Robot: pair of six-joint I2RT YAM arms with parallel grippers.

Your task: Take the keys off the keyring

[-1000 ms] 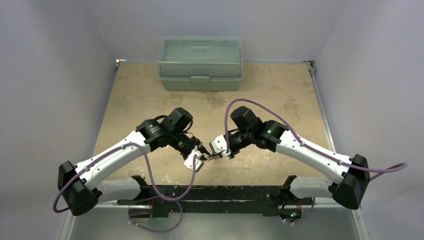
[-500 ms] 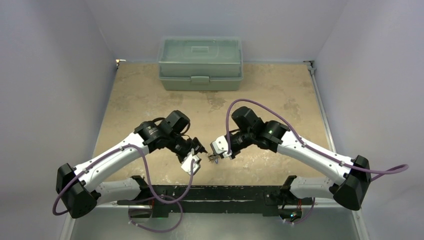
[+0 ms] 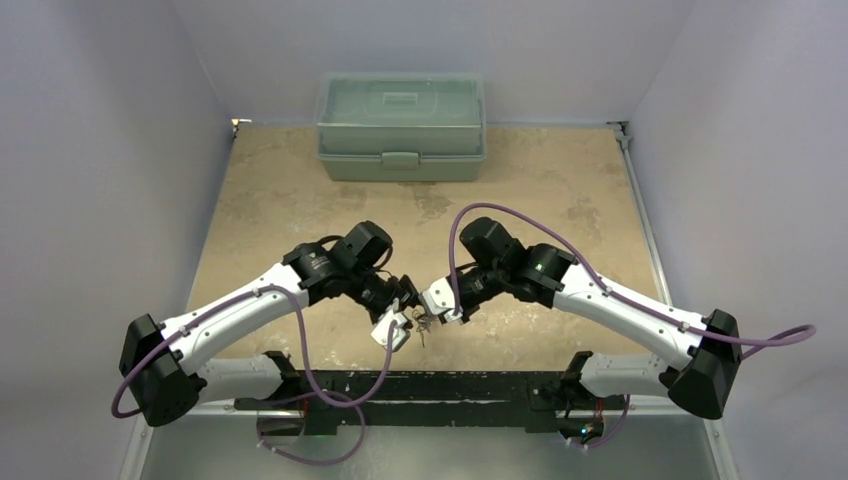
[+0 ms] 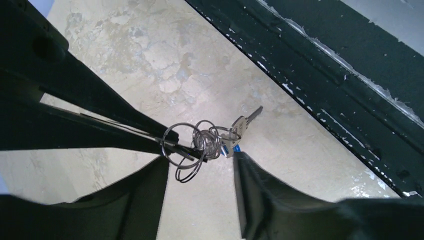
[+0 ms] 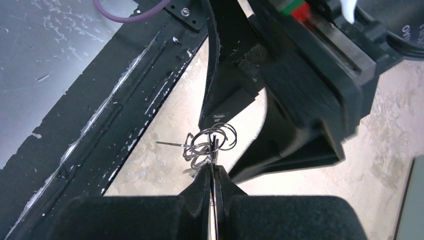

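My right gripper (image 5: 214, 169) is shut on the keyring (image 5: 222, 136), a tangle of thin grey wire loops held above the table. In the left wrist view its dark fingers (image 4: 115, 125) come in from the left and pinch the keyring (image 4: 176, 145). One silvery key (image 4: 245, 121) with a blue tag (image 4: 234, 148) hangs at the right of the loops. My left gripper (image 4: 201, 159) stands open just below the bunch, nothing between its fingers (image 4: 260, 195); the blue tag lies at the right fingertip. From above, both grippers (image 3: 398, 325) (image 3: 432, 318) meet near the front edge.
A pale green closed box (image 3: 400, 125) stands at the back of the beige stone-patterned table (image 3: 300, 200). The black base rail (image 3: 420, 385) runs along the near edge, close under the keys (image 4: 350, 90).
My left gripper's jaws have spread wider apart and the left arm has shifted a little toward the right gripper. The right arm holds almost still.
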